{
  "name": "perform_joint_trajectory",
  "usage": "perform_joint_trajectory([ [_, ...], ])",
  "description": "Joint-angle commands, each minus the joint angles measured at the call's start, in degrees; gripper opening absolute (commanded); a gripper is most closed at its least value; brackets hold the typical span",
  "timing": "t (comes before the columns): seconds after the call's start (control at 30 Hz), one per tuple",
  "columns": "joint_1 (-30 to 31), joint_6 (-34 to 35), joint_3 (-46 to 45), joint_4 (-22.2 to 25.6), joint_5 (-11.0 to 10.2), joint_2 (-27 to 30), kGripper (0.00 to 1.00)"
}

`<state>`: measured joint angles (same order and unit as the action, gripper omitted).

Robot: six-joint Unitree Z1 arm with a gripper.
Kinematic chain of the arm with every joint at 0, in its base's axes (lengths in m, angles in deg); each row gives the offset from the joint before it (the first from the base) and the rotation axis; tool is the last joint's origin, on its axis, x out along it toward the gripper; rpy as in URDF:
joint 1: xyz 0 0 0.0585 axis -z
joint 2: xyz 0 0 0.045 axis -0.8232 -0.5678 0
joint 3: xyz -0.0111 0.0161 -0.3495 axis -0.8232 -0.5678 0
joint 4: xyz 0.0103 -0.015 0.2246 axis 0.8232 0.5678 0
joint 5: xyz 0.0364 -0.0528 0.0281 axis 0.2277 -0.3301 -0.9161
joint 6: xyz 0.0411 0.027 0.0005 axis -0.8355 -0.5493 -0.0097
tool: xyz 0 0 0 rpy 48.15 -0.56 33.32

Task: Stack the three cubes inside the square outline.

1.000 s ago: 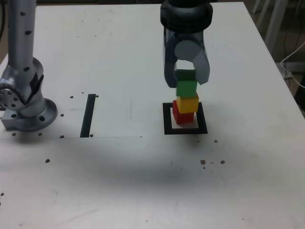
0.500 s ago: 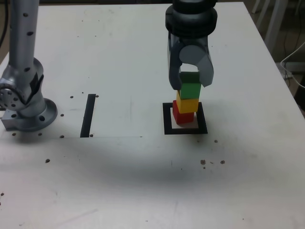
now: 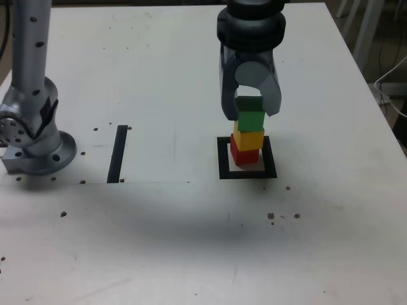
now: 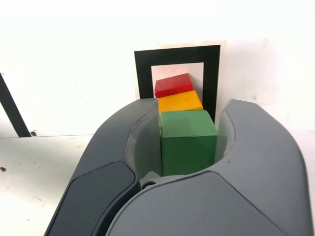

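Jaws flank the green cube [image 3: 250, 119], slightly parted, we judge. It tops yellow cube [image 3: 249, 138] and red cube [image 3: 244, 154] inside the square outline [image 3: 223, 159]; only withdrawal remains.

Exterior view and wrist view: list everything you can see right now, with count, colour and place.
green cube: 1, green, top of the stack, between the fingers
yellow cube: 1, yellow, middle of the stack
red cube: 1, red, bottom, inside the outline
square outline: 1, black, white centre, around the stack
tape strip: 1, black, toward the exterior view's left
table: 1, white, speckled with dark spots
arm base: 1, silver, exterior view's left edge
gripper: 1, dark grey, around the green cube
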<state>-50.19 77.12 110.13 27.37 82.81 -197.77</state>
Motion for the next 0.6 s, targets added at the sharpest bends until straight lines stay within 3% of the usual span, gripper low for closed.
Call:
perform_joint_trajectory([
  [0.0, -0.1, 0.1, -0.4, 0.2, -0.1, 0.5, 0.98],
  [0.27, 0.0, 0.1, -0.4, 1.3, 0.3, 2.4, 0.99],
  [0.57, 1.2, -0.1, -1.6, 4.5, 0.2, 8.1, 0.99],
])
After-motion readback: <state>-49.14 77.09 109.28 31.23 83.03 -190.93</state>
